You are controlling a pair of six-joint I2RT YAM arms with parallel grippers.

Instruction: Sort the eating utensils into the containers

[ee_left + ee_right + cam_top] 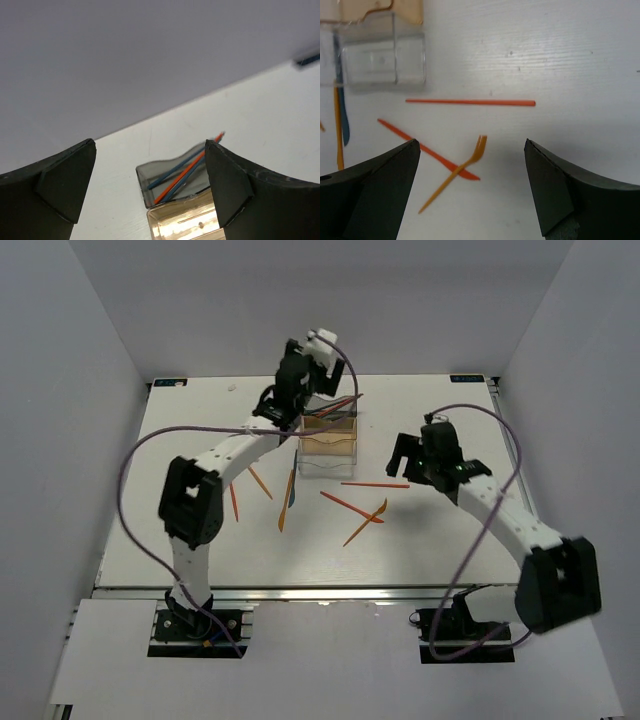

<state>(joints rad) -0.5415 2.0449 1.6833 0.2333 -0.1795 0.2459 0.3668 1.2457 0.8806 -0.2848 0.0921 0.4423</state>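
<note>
Three joined bins stand mid-table: smoky grey (336,410) farthest, amber (328,436), clear (327,462) nearest. The grey bin (165,175) holds two blue sticks (172,172) and an orange stick (187,172). My left gripper (285,408) is open and empty, just left of and above the grey bin. My right gripper (412,462) is open and empty, above the table right of the bins. Below it lie an orange stick (470,102), a red knife (427,149) and an orange fork (454,172) crossing the knife.
More utensils lie left of the clear bin (385,65): a dark blue one (291,490) beside an orange one (285,512), and two orange ones (260,482) (233,502). The amber bin (185,222) looks empty. White walls enclose the table on three sides.
</note>
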